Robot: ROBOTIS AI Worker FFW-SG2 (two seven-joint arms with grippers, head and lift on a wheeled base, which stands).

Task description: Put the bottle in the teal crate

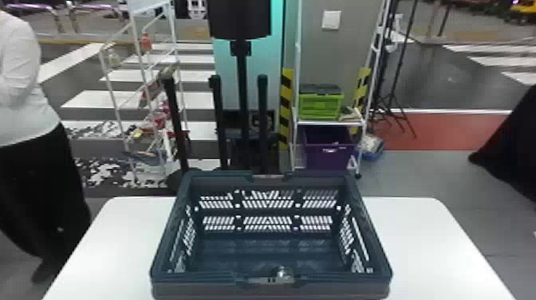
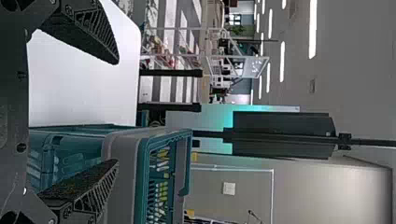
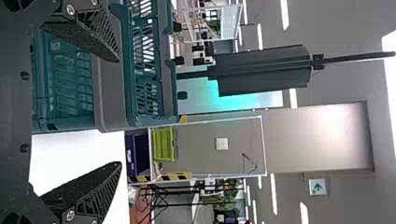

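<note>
Bottle (image 1: 282, 272): we don't see it; the rounded thing at the crate's near rim is only a handle latch. Standing or lying, we can't tell.

Handling, our guess: thin clear plastic, light if empty. Fill level unreadable. Smooth skin, so slippery; sides would dent if squeezed hard. If it's standing, it could tip from a side knock.

Grasp, if we need one: from above, flat fingers either side of the upper body, below any cap, light even squeeze.

Teal crate (image 1: 199, 287): ahead of our grippers, to the right of the left one, to the left of the right one. Looks stiff, slatted sides, upright on the table (image 1: 430, 235).

Left gripper (image 2: 116, 110): fingers spread, nothing between them, one lined up over the crate's near corner. Right gripper (image 3: 119, 112): same, spread and holding nothing, its inner finger overlapping the crate in view.

Status call: crate looks empty, task probably not done. Next we'd back both grippers straight away from the wall so neither nudges the crate.
</note>
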